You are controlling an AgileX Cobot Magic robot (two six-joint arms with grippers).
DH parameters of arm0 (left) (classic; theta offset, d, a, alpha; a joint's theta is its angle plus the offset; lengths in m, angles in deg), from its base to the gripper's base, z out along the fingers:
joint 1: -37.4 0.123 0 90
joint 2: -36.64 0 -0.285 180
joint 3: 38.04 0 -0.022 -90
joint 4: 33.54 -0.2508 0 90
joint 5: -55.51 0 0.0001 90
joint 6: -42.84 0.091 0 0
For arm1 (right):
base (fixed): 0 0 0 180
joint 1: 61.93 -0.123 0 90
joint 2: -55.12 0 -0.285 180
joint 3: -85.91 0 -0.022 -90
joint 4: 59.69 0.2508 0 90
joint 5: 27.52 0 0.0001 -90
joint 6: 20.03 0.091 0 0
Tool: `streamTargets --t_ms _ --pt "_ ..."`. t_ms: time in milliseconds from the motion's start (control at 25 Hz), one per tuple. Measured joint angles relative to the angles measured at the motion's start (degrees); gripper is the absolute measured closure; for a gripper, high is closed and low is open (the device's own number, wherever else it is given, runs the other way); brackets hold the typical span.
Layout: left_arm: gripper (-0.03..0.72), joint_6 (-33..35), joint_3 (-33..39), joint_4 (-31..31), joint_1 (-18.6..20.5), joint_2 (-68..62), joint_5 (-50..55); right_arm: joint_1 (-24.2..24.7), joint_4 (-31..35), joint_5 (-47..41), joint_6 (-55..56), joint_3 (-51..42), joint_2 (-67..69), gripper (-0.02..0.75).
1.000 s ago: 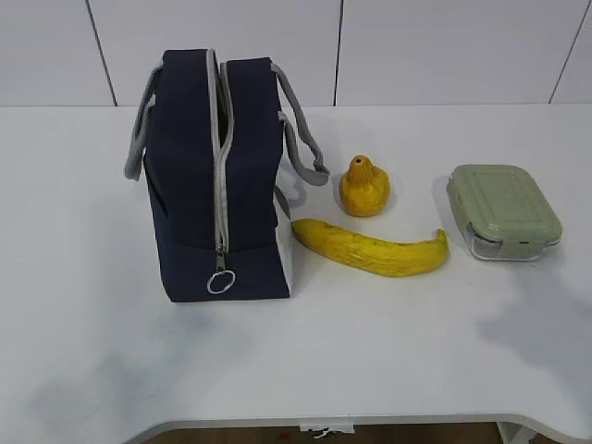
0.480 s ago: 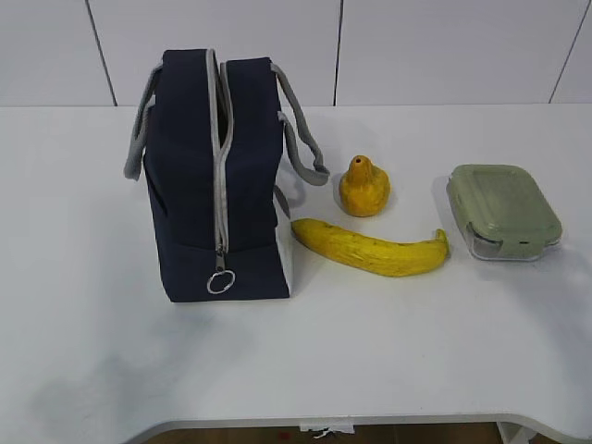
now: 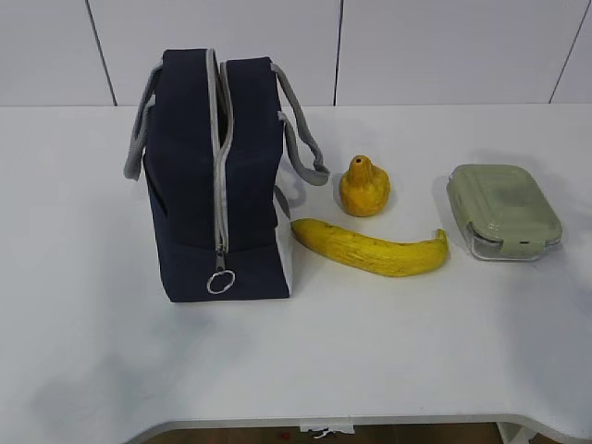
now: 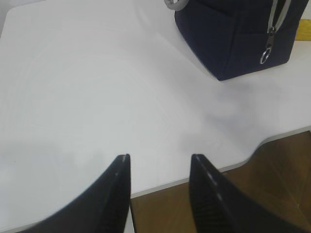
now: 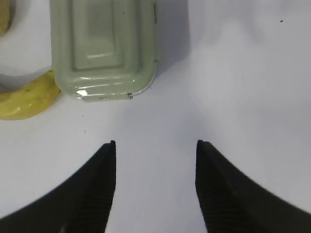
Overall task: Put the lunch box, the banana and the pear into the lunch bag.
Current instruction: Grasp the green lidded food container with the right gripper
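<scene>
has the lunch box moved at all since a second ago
No. The lunch box sits in the same spot, right of the banana tip, as in the earlier exterior pictures.

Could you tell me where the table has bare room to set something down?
Bare patches: the table in front of the banana toward the near edge, and left of the lunch bag. Crowded: the strip right of the bag, where the pear, banana and lunch box sit close.

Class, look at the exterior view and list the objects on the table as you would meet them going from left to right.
lunch bag → pear → lunch box. The banana lies in front, spanning from beside the bag, past the pear, almost to the lunch box, so it has no single place in the order.
</scene>
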State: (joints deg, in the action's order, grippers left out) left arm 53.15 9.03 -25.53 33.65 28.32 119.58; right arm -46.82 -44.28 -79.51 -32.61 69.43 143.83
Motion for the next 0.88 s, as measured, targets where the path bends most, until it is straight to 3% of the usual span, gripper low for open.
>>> streamTargets --t_ms 240,520,640,880 --pt "0.381 0.0 0.0 0.0 0.0 0.0 0.0 9.2 9.6 -2.2 -12.8 4.4 8.4 0.323" --pt "0.381 0.0 0.0 0.0 0.0 0.0 0.0 20.3 30.9 -13.0 -34.5 9.4 18.9 0.323" --pt "0.381 0.0 0.0 0.0 0.0 0.0 0.0 22.3 38.4 -15.5 -39.9 11.8 23.8 0.323" --pt "0.381 0.0 0.0 0.0 0.0 0.0 0.0 22.5 42.2 -15.7 -42.2 17.3 31.0 0.323"
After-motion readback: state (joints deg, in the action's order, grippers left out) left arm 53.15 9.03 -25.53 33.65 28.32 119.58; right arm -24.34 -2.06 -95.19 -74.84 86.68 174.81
